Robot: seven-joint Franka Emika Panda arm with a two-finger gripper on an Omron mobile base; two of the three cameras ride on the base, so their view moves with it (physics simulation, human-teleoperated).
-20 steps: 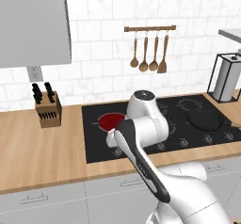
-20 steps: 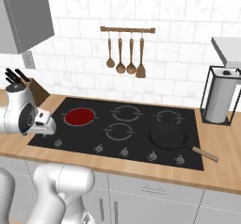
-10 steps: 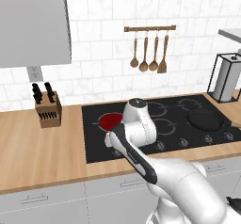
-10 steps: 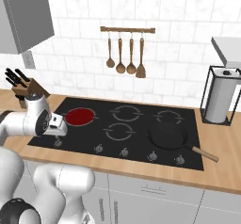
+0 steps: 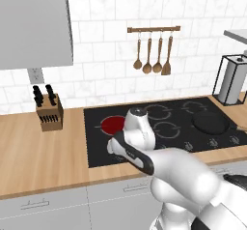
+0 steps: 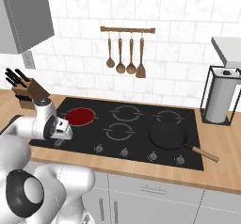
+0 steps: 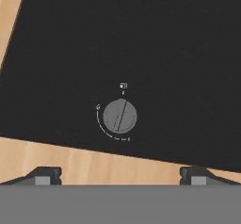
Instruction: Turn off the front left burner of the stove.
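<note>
Hovering: I've got the claw (image 7: 120,173) hanging over the front left corner of the stove (image 6: 141,138), looking straight down at the glass.
Claw state: fingers spread wide, one dark tip at each bottom corner of the hand view, nothing between them.
Key relation: the knob (image 7: 120,116) sits dead ahead of the claw along its line of sight, roughly centred between the two tips and well apart from them, so I reckon the coming move is a straight push in, no sideways fix.
Knob axis: its groove runs nearly up-down in the hand view with a slight lean, so it lies roughly across the line between the tips; I'd guess a wrist roll comes before the pinch, but that's my call.
Front left burner: the front left burner (image 6: 79,116) is glowing red, so not off yet. It lies just past the knob, its lower edge peeking in at the top of the hand view.
Surface: glossy black glass, with the wooden countertop (image 5: 43,151) edge running just under the knob in the hand view.
Room: frying pan (image 6: 167,134) on the far right ring, well apart from my work. Knife block (image 5: 49,112) to the left, spoons (image 5: 152,55) on a rail, paper towel holder (image 6: 219,96) at the right.
</note>
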